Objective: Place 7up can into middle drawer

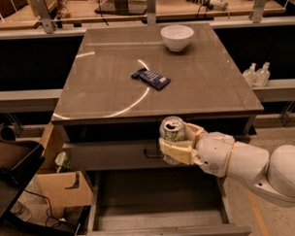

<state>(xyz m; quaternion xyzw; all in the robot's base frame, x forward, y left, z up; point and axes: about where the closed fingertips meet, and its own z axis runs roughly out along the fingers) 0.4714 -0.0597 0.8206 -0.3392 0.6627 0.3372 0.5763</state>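
At the far left a dark brown seat [10,151] stood low beside the cabinet, and just right of it an open cardboard box [62,188] sat on the floor against the cabinet's side, with thin black cables [41,213] trailing below it. The brown table top [103,92] took up the middle of the view, marked by a pale curved glare. A flat dark blue packet [151,78] lay on it near the centre, and a white bowl [177,37] stood well behind that, close to the back edge. Under the table's front edge a closed drawer front [110,155] with a dark bar handle ran across. The 7up can [172,129] hung in the air in front of this drawer front, upright, with its shiny pull-tab top turned up. It was off the table and above the middle drawer [160,207], which stood pulled out below, its grey floor bare. The gripper [176,144] was at the can, its tan fingers [174,152] clamped on the can's lower body from either side. The white arm [256,164] reached in from the lower right corner. Further right, two small clear bottles [256,75] stood side by side on a ledge beside the table, well apart from the can.
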